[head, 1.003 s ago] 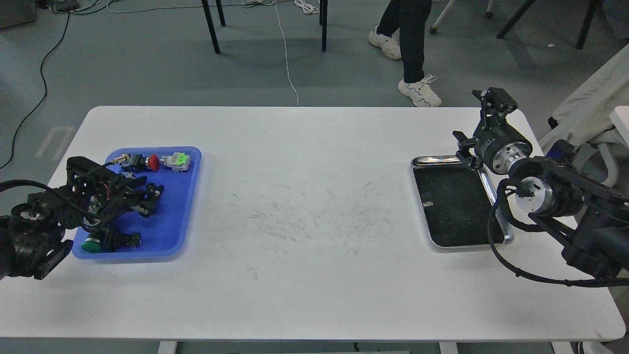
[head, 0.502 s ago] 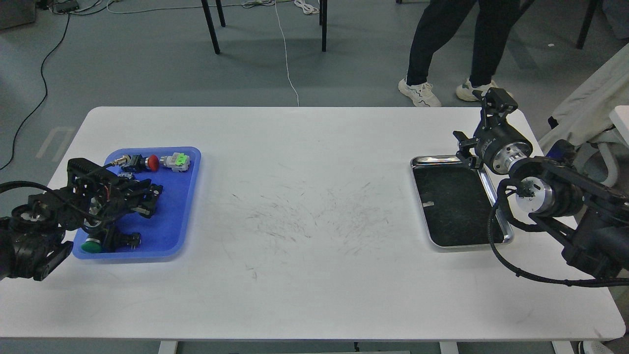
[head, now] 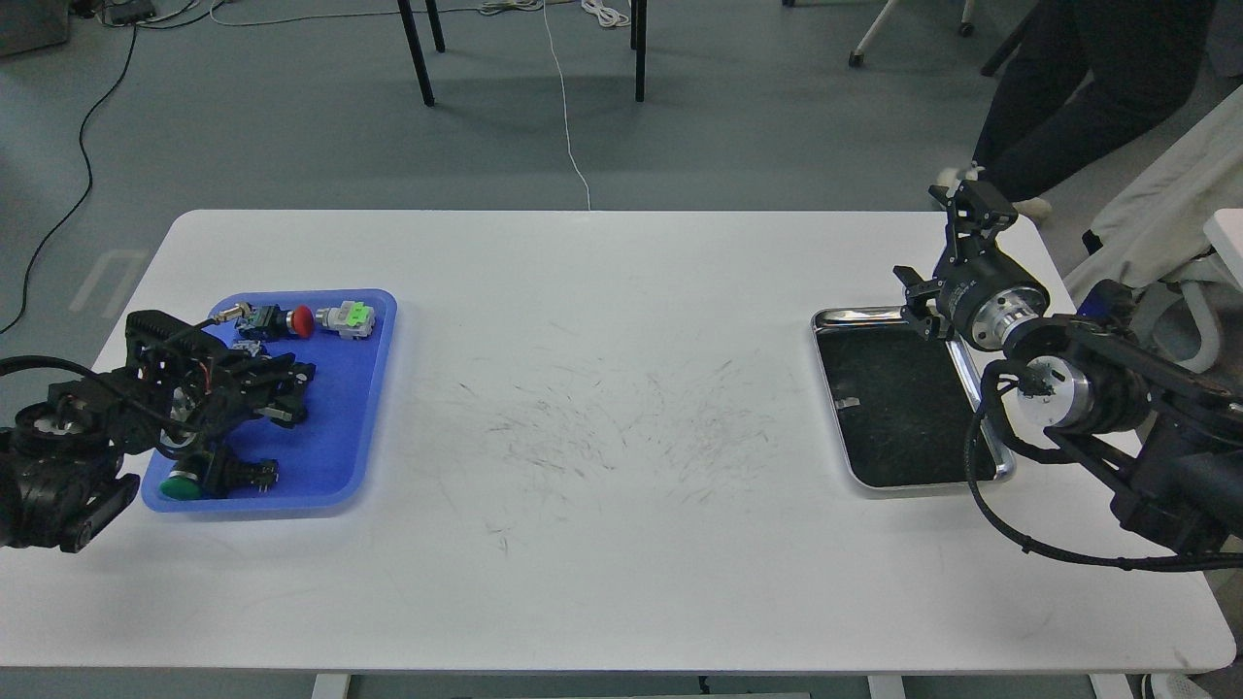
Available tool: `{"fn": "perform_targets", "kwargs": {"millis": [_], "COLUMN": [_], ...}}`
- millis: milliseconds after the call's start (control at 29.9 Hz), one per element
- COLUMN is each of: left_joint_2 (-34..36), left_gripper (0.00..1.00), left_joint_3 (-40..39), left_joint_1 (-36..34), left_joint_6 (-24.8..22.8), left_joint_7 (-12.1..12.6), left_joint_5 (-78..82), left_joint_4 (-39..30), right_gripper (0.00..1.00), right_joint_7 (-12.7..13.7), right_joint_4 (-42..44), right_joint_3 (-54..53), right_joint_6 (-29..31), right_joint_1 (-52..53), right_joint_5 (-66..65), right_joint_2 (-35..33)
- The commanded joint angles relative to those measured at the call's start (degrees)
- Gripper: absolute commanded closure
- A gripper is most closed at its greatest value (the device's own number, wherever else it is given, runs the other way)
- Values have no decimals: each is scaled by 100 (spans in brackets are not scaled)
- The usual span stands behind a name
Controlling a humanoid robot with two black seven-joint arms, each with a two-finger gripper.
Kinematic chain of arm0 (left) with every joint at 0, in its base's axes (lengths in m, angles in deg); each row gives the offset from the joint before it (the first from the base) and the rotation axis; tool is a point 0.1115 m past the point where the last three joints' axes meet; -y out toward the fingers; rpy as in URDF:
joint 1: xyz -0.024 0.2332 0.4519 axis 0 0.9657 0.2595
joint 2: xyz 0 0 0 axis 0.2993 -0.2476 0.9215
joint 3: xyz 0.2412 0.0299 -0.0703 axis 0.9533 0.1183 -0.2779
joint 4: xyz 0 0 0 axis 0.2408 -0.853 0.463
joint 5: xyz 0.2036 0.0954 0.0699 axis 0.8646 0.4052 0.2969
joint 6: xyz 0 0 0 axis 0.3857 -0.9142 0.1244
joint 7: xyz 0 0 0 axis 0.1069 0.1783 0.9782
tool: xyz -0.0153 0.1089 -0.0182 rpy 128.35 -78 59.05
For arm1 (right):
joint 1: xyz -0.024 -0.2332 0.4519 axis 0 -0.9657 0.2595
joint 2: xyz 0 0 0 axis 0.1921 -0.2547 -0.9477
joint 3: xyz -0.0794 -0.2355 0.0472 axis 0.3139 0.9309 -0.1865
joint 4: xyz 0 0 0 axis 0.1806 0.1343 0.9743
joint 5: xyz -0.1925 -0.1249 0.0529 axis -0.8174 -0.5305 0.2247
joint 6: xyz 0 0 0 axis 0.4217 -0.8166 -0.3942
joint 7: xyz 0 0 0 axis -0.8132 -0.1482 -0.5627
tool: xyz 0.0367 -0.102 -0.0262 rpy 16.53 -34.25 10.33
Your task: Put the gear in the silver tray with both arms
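The silver tray (head: 879,484) lies at the right of the white table, its dark floor bare but for a small pale scrap (head: 847,402). My right gripper (head: 977,206) points away past the tray's far right corner, above the table's far edge; its two fingers are spread wide open. My left gripper (head: 294,393) hovers low over the blue tray (head: 340,456) at the left, its two fingers apart and nothing visible between them. I cannot pick out a gear; it may be hidden under my left arm.
The blue tray holds a red push-button (head: 291,321), a grey connector with a green cap (head: 352,317) and a green button on a black body (head: 209,479). A person (head: 1078,97) stands behind the table's far right corner. Chair legs and cables lie on the floor behind.
My left gripper has barely moved over the blue tray. My right arm has barely shifted. The person behind the table has walked to the right.
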Motion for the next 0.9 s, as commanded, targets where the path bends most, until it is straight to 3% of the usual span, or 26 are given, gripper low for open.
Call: {"fn": "perform_targets", "kwargs": {"millis": [0, 502, 869], "left_joint_2": [34, 262, 938], "left_gripper": [89, 90, 91], "left_joint_3": [-12, -64, -126], "left_joint_1": [-13, -163, -1216], "left_joint_6": [2, -148, -428], "left_joint_7": [0, 0, 0], "left_joint_5": [-89, -809, -1363], "left_joint_4": [-20, -310, -1837], "right_gripper": [1, 1, 1], "right_joint_7": [-3, -12, -3], "right_joint_4": [-4, 14, 14], "right_joint_3": [2, 2, 11], "right_joint_6": [0, 0, 0], "right_joint_1": [0, -9, 0], "right_joint_5": [-1, -1, -1], "right_joint_2": [0, 8, 17]}}
